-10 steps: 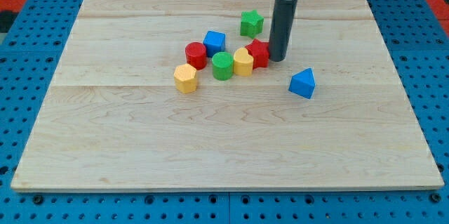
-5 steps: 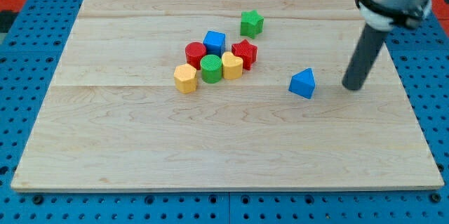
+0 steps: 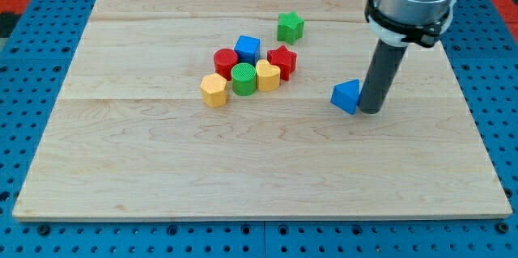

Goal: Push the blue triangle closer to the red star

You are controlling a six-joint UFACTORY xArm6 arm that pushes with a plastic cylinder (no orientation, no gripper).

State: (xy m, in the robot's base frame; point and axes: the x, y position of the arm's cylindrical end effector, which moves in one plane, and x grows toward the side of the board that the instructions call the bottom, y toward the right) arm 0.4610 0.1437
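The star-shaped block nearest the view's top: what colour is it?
Green. The green star block sits apart, above the cluster, in the camera view.

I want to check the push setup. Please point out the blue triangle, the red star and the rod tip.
blue triangle (image 3: 346, 96): camera view, on its front face.
red star (image 3: 282, 59): camera view, on its top face.
my tip (image 3: 370, 111): camera view, at the rod's very end, against the triangle's right side.
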